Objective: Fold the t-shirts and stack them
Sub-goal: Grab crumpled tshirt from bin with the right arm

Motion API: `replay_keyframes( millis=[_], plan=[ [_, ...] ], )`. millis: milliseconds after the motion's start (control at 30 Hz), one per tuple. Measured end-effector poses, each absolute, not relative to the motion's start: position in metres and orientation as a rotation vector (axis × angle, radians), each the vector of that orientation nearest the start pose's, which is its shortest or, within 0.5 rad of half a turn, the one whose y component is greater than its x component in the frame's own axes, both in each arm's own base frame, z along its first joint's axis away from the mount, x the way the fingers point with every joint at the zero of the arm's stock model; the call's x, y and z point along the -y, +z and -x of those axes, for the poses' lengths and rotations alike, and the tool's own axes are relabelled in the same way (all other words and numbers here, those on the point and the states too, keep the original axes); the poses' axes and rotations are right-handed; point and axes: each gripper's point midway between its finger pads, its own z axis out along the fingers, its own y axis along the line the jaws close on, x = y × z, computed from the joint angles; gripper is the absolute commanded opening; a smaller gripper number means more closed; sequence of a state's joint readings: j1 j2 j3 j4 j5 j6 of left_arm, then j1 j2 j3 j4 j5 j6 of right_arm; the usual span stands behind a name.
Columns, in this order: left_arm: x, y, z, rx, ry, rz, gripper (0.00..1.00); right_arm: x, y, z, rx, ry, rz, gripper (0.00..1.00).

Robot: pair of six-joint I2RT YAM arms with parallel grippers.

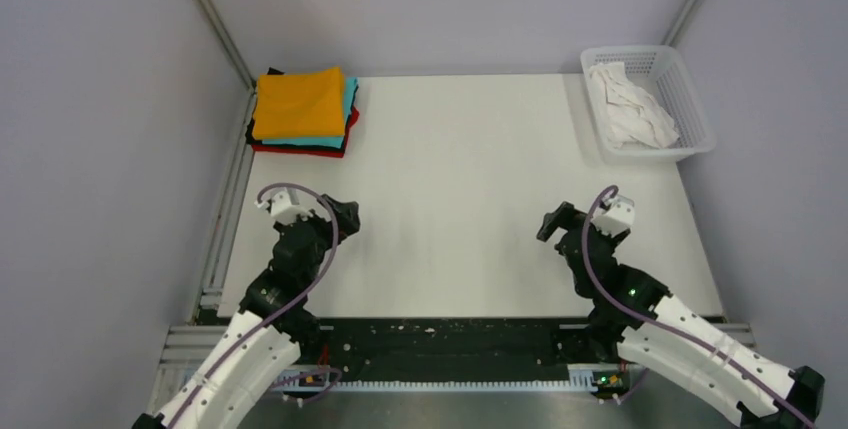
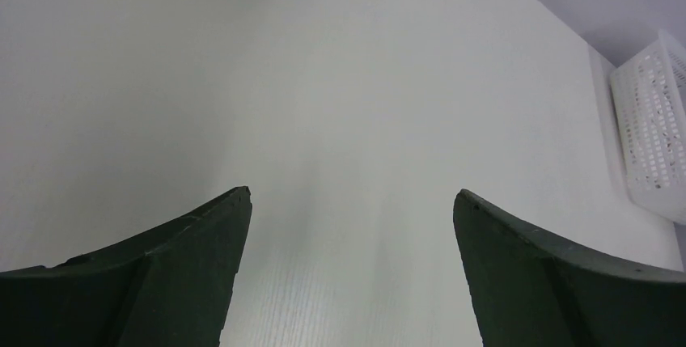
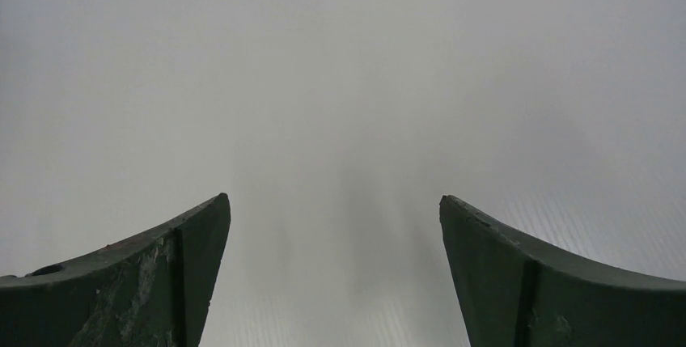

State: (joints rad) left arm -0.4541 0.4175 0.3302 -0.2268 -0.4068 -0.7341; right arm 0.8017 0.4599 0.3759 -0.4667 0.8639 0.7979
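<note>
- On the overhead camera I have the left gripper (image 1: 345,217) in the lower left of the frame, hanging above the white table (image 1: 470,149) and pointing toward the middle.
- Its wrist camera shows me both dark fingers (image 2: 194,266) spread wide, with only bare tabletop in the gap. It has hold of nothing.
- The right gripper (image 1: 553,221) sits in the lower right of the overhead frame, facing in toward the other one, also above the table.
- In its own wrist view the fingers (image 3: 518,282) stand just as far apart, with plain tabletop between them. Nothing is gripped.
- The stack of folded t-shirts (image 1: 303,114) lies in the upper left of the overhead frame, at the table's far left corner and well apart from both grippers.
- The orange t-shirt (image 1: 300,99) is on top. A teal t-shirt (image 1: 351,97) shows along the right edge beneath it, a red t-shirt (image 1: 300,149) along the lower edge, and a black t-shirt (image 1: 251,134) peeks out at the left.
- A red corner of that stack just shows at the top edge of the left wrist view.
- The white t-shirt (image 1: 630,109) lies crumpled and unfolded inside the white mesh basket (image 1: 660,152), in the upper right of the overhead frame.
- The basket stands at the table's far right corner, and its side also appears at the right edge of the left wrist view.
</note>
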Motion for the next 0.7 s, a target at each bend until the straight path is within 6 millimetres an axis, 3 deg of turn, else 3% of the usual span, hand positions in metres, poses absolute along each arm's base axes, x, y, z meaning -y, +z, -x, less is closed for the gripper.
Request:
replay_keyframes(
  millis=[133, 367, 567, 700],
  plan=[
    [0.081, 0.154, -0.250, -1.806, -0.484, 0.510, 0.99, -0.066, 0.133, -0.225, -1.886, 0.100, -0.460, 0.99],
    [0.098, 0.153, -0.253, -1.812, -0.565, 0.449, 0.99, -0.083, 0.182, -0.263, -1.815, 0.132, -0.476, 0.99],
    [0.100, 0.156, -0.254, -1.803, -0.565, 0.420, 0.99, -0.038, 0.260, -0.335, -1.696, 0.141, -0.638, 0.99],
    [0.098, 0.154, -0.255, -1.800, -0.548, 0.413, 0.99, -0.005, 0.295, -0.391, -1.667, 0.108, -0.674, 0.99]
  ],
)
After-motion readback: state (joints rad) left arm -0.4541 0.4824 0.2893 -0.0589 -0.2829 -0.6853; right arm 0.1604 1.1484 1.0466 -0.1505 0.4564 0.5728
